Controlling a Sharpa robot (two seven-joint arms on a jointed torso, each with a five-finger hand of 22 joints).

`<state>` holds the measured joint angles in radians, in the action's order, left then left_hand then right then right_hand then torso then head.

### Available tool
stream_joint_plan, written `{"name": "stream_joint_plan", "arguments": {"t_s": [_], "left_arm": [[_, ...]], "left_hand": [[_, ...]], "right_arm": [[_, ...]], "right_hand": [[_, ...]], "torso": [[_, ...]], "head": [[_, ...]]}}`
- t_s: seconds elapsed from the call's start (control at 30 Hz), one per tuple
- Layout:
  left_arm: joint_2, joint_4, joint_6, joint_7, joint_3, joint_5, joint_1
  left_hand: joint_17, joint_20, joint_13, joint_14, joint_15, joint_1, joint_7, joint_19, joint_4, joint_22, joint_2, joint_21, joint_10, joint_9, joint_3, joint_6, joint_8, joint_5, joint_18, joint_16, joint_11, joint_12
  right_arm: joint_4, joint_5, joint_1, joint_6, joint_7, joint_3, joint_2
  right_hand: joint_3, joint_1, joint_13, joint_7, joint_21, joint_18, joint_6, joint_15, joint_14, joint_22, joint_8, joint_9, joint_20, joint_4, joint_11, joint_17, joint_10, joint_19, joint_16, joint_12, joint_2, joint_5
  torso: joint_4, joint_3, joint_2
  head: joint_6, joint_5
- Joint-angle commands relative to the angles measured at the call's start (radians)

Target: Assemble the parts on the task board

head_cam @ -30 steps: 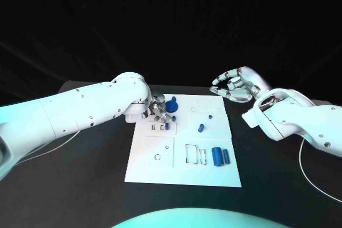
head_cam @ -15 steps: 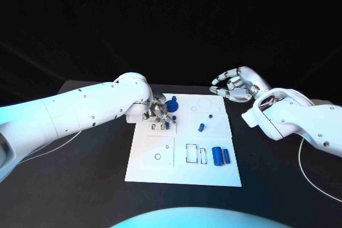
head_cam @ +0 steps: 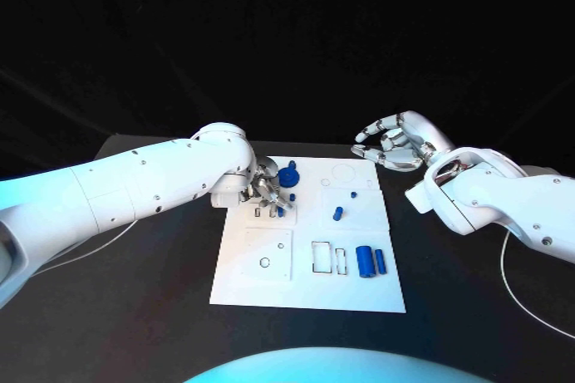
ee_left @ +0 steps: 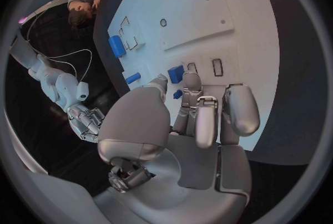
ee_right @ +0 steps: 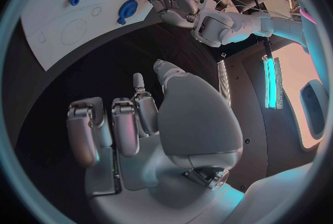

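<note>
- One hand is at work over the white task board [head_cam: 309,271] as I watch from my remote station; the board lies in the middle of the black table [head_cam: 144,300]
- I see the left hand [head_cam: 266,192] down over the board's 10 o'clock corner, fingertips [ee_left: 190,81] touching a small blue part [ee_left: 176,74] beside the rectangular slots; I cannot tell whether it actually grips that piece
- I see the right hand [head_cam: 395,144] raised off the board's 1 o'clock corner, above the table, its fingers curled in together with nothing in them
- A blue round knob [head_cam: 292,179] stands just beside the left hand, toward 12 o'clock
- A small blue peg [head_cam: 339,214] lies near the board's centre, with a smaller blue piece [head_cam: 352,195] beyond it
- Two blue cylinders [head_cam: 371,261] lie side by side at the board's 4 o'clock area, next to a rectangular outline [head_cam: 322,257]
</note>
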<state>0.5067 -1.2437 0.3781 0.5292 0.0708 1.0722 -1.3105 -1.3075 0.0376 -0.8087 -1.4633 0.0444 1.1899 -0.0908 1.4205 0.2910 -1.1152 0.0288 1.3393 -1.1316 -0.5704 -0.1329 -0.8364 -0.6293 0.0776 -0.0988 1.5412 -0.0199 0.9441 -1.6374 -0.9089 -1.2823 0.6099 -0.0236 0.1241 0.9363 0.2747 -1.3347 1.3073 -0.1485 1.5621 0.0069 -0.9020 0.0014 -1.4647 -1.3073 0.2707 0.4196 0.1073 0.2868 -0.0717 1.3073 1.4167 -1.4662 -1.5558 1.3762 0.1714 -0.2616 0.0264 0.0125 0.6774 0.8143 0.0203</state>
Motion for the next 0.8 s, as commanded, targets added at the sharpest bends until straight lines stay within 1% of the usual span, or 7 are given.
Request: {"name": "stream_joint_plan", "arguments": {"t_s": [0.03, 0.3, 0.43, 0.5, 0.63, 0.7, 0.8], "left_arm": [[-0.003, -0.002, 0.022, 0.0, 0.0, -0.018, 0.0], [-0.004, -0.002, 0.017, -0.002, 0.0, -0.036, 0.001], [-0.006, 0.001, 0.012, -0.003, 0.0, -0.038, 0.001], [-0.006, 0.002, 0.009, -0.004, 0.0, -0.04, 0.001], [-0.007, 0.004, 0.003, -0.005, 0.0, -0.045, 0.002], [-0.007, 0.005, -0.002, -0.006, 0.0, -0.049, 0.002], [-0.005, 0.005, -0.012, -0.008, 0.0, -0.061, 0.002]], "left_hand": [[-0.222, 0.002, -0.001, -0.095, 0.007, 0.017, 0.001, 0.006, -0.001, -0.002, -0.005, 0.007, 0.001, -0.003, -0.014, 0.005, -0.006, 0.003, 0.015, 0.004, 0.005, 0.006], [-0.222, 0.001, -0.003, -0.095, 0.009, 0.06, 0.003, 0.004, -0.003, -0.008, -0.004, 0.011, 0.002, -0.014, -0.063, 0.006, -0.005, 0.004, 0.016, 0.005, 0.007, 0.008], [-0.223, -0.002, -0.003, -0.095, 0.011, 0.095, 0.006, 0.002, -0.003, -0.01, 0.008, 0.013, 0.003, -0.024, -0.135, 0.007, -0.002, 0.005, 0.016, 0.004, 0.01, 0.007], [-0.223, -0.003, -0.001, -0.095, 0.012, 0.104, 0.007, 0.002, -0.003, -0.012, 0.017, 0.014, 0.003, -0.028, -0.174, 0.007, -0.001, 0.006, 0.016, 0.004, 0.01, 0.005], [-0.223, -0.004, -0.001, -0.095, 0.013, 0.109, 0.008, 0.001, -0.005, -0.015, 0.046, 0.016, 0.002, -0.037, -0.25, 0.006, 0.0, 0.011, 0.016, 0.005, 0.012, 0.005], [-0.222, -0.005, -0.001, -0.095, 0.013, 0.103, 0.008, 0.001, -0.006, -0.017, 0.063, 0.017, 0.0, -0.044, -0.308, 0.004, -0.002, 0.012, 0.016, 0.004, 0.012, 0.005], [-0.22, -0.007, -0.005, -0.094, 0.016, 0.099, 0.011, 0.001, -0.024, -0.02, 0.088, 0.019, -0.006, -0.066, -0.412, 0.005, -0.013, 0.012, 0.016, 0.003, 0.016, 0.009]], "right_arm": [[0.0, -0.012, 0.001, -0.014, 0.001, 0.0, -0.001], [0.0, -0.012, 0.001, -0.014, 0.001, 0.0, -0.002], [0.0, -0.012, 0.001, -0.015, 0.001, 0.0, -0.003], [0.001, -0.012, 0.001, -0.015, 0.001, 0.0, -0.003], [0.001, -0.013, 0.001, -0.015, 0.001, 0.0, -0.003], [0.001, -0.013, 0.001, -0.015, 0.001, 0.0, -0.003], [0.002, -0.013, 0.001, -0.016, 0.001, 0.0, -0.003]], "right_hand": [[-0.001, 0.009, 0.107, 0.0, -0.004, -0.003, 0.008, -0.008, -0.096, -0.254, 0.003, 0.001, -0.01, -0.001, 0.006, 0.224, -0.004, -0.098, 0.003, -0.003, -0.003, -0.002], [0.0, 0.008, 0.106, 0.0, -0.004, -0.003, 0.009, -0.008, -0.096, -0.254, 0.004, 0.002, -0.01, -0.001, 0.006, 0.223, -0.005, -0.098, 0.003, -0.003, -0.004, -0.005], [0.001, 0.008, 0.106, 0.0, -0.004, -0.003, 0.009, -0.008, -0.096, -0.254, 0.005, 0.002, -0.01, -0.002, 0.006, 0.224, -0.005, -0.098, 0.003, -0.003, -0.005, -0.007], [0.001, 0.008, 0.106, 0.0, -0.004, -0.003, 0.009, -0.008, -0.096, -0.254, 0.005, 0.002, -0.01, -0.002, 0.006, 0.223, -0.005, -0.097, 0.003, -0.003, -0.005, -0.008], [0.002, 0.007, 0.106, 0.0, -0.004, -0.003, 0.01, -0.008, -0.095, -0.254, 0.006, 0.003, -0.01, -0.003, 0.006, 0.222, -0.004, -0.097, 0.004, -0.003, -0.005, -0.013], [0.002, 0.006, 0.106, 0.0, -0.005, -0.003, 0.011, -0.008, -0.096, -0.253, 0.006, 0.003, -0.01, -0.003, 0.006, 0.223, -0.004, -0.097, 0.003, -0.003, -0.005, -0.014], [0.003, 0.006, 0.106, 0.0, -0.005, -0.003, 0.011, -0.008, -0.096, -0.254, 0.007, 0.004, -0.01, -0.003, 0.006, 0.223, -0.004, -0.097, 0.003, -0.003, -0.005, -0.016]], "torso": [[-0.0001, 0.0006, 0.001], [0.0002, -0.0004, 0.0], [0.0007, 0.0001, 0.001], [0.0002, -0.0003, 0.001], [-0.0001, -0.0005, 0.001], [0.0, -0.0003, 0.0], [-0.0001, 0.0, 0.0]], "head": [[0.001, -0.001], [0.002, -0.002], [0.003, -0.002], [0.003, -0.003], [0.004, -0.003], [0.005, -0.004], [0.005, -0.006]]}}
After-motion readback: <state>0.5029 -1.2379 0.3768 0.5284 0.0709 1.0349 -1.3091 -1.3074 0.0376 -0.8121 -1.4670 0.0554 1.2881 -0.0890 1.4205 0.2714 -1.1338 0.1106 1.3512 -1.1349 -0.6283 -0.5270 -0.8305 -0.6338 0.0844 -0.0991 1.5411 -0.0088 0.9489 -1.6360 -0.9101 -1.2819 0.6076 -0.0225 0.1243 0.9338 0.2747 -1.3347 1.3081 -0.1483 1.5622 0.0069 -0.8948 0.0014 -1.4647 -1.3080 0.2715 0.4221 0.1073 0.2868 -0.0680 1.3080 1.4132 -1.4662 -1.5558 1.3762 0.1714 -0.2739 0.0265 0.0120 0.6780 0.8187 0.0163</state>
